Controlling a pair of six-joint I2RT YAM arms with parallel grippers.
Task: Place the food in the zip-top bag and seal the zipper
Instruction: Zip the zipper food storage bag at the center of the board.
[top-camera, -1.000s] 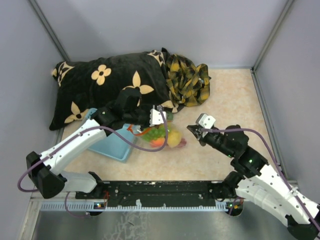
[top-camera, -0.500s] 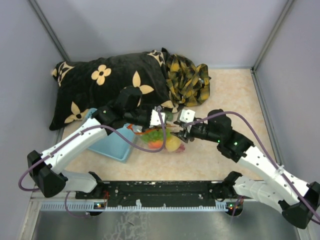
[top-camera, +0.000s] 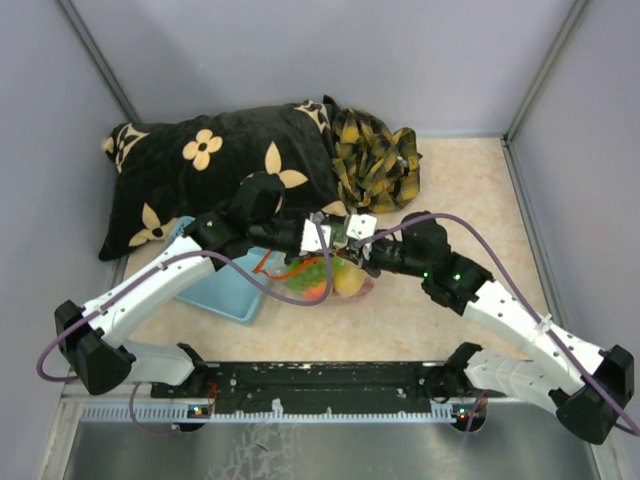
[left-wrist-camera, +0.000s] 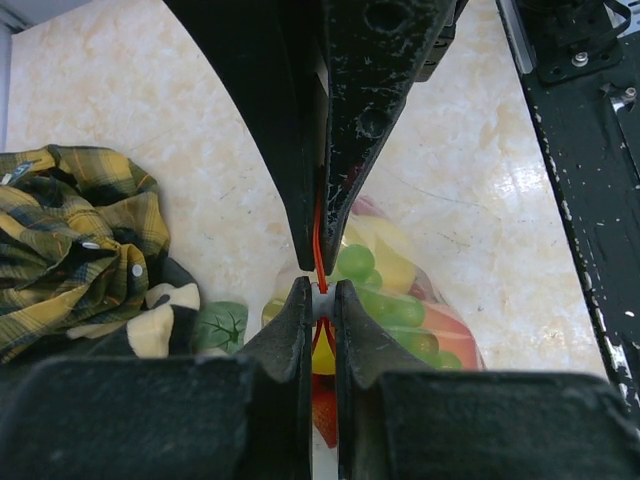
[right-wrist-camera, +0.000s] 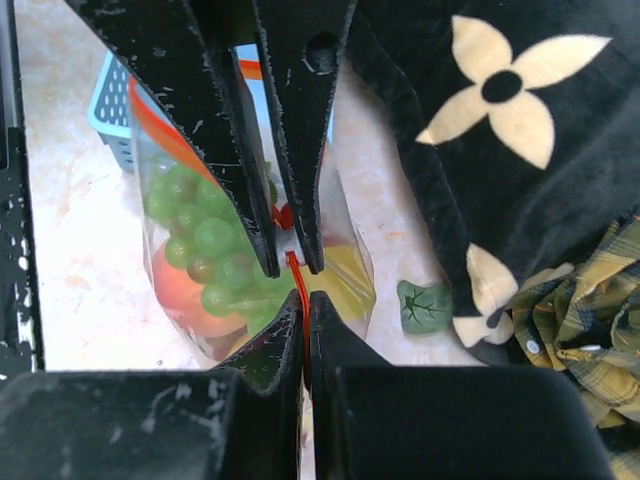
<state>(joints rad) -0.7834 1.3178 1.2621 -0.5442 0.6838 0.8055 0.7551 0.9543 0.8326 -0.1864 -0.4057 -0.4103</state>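
Note:
The zip-top bag (top-camera: 325, 282) hangs just above the table with the food inside: green grapes (right-wrist-camera: 205, 245), an orange fruit (right-wrist-camera: 172, 285) and a yellow piece (right-wrist-camera: 348, 278). Its zipper (left-wrist-camera: 320, 235) runs as a thin red-orange strip between both grippers. My left gripper (left-wrist-camera: 321, 292) is shut on a white piece on the zipper. My right gripper (right-wrist-camera: 307, 300) is shut on the red strip right beside it, tips almost touching the left's. In the top view the left gripper (top-camera: 330, 240) and right gripper (top-camera: 355, 248) meet over the bag's mouth. One green leaf (right-wrist-camera: 423, 305) lies on the table outside the bag.
A light-blue basket (top-camera: 222, 288) sits on the left of the bag, partly under my left arm. A black flowered pillow (top-camera: 200, 175) and a yellow plaid cloth (top-camera: 378, 160) lie behind. Grey walls close in the back and both sides.
My right arm swung left from open table to the bag's mouth, opened on the way and shut on the zipper. The left gripper kept its grip and barely moved.

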